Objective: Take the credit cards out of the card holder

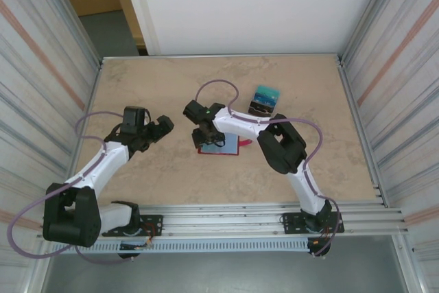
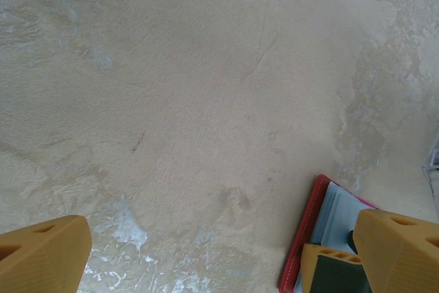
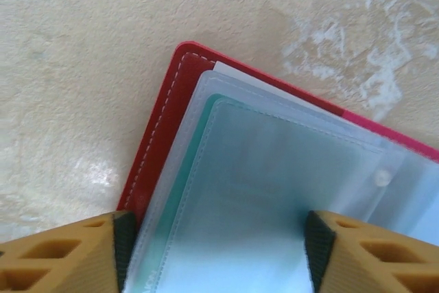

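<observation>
Beige marble-patterned tabletop (image 1: 137,80), walled by ribbed metal panels: a small red folding card holder with pale see-through pockets (image 1: 230,147) lies open and flat near the middle of the table. The right gripper (image 1: 208,141) hangs directly over its left end. From the right wrist, that gripper (image 3: 216,259) has its yellow fingers (image 3: 68,255) apart, clamped on nothing, with the cloudy pocket pages (image 3: 288,169) spread below the gap. One teal plastic card (image 3: 197,162) shows through a pocket, inside the stitched red cover (image 3: 154,142) (whether the pads touch the plastic, I cannot tell). A small teal, blue and black box sits well apart, toward the far right. The left gripper (image 1: 164,127) hovers over bare table just left of the holder. Its jaws are spread wide and empty (image 2: 219,259), with the holder's red corner (image 2: 305,238) by one finger.
</observation>
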You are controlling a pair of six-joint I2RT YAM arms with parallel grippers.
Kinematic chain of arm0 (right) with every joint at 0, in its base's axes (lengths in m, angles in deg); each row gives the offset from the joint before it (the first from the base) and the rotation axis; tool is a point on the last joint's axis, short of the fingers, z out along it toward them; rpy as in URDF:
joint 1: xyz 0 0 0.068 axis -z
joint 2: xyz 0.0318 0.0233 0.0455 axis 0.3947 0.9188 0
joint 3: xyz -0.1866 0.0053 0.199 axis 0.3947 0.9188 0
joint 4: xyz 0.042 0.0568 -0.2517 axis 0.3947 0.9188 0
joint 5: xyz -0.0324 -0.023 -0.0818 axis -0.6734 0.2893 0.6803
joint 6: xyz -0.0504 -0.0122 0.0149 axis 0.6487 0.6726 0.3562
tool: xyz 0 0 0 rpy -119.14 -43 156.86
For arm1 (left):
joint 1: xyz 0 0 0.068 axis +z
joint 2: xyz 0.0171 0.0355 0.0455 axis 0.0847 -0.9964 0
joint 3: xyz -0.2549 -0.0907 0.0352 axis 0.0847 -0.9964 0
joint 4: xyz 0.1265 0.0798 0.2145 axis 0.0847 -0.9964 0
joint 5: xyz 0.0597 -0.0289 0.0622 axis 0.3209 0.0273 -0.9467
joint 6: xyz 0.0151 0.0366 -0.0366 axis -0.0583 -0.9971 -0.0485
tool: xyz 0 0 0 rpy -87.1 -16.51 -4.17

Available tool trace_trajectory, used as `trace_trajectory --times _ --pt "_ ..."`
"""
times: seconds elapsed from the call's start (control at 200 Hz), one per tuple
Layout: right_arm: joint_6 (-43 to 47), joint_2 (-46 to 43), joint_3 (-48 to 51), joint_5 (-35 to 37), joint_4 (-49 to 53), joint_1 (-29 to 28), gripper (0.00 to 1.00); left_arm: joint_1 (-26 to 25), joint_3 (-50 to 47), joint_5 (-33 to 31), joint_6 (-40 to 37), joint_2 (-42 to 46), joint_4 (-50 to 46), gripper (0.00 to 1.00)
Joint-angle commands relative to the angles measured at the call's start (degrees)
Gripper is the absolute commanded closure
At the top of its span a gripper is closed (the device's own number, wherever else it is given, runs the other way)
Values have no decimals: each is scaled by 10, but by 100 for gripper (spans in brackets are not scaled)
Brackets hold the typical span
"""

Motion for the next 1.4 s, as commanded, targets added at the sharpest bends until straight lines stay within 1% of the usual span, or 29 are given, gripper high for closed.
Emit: trace_trajectory --times 0.0,0.03,0.1,0.231,0.351,0.431,0.641,0.892,0.972,1.087,1.218,1.318,1.393 --pt "9 -16 30 -60 -19 0 45 5 -2 7 8 -2 4 1" --pt "14 -18 37 -66 -24 0 44 4 -2 8 9 -2 3 1" --pt "27 -25 49 -80 -29 -1 34 4 0 9 8 -3 3 1" --pt "46 -48 65 -85 -25 -2 30 5 4 11 6 -3 3 1" --pt "53 -77 68 -61 -14 0 31 4 6 13 3 -4 5 1" --pt "46 -88 68 -43 -4 -1 36 5 7 17 2 -6 6 1" --pt "32 -81 73 -14 15 -7 40 4 6 22 1 -8 8 1" --pt "30 -57 70 -9 25 -18 38 4 11 25 0 -11 11 1" --pt "29 -53 70 -10 25 -19 33 4 10 28 2 -13 13 1" --pt "32 -52 68 -11 26 -20 30 4 11 30 2 -16 15 1" --pt "33 -50 68 -10 26 -21 31 4 10 32 3 -18 17 1" --pt "30 -47 70 -4 27 -21 37 4 10 33 3 -17 17 1" --pt "31 -42 68 -4 28 -20 35 4 9 33 3 -16 17 1"
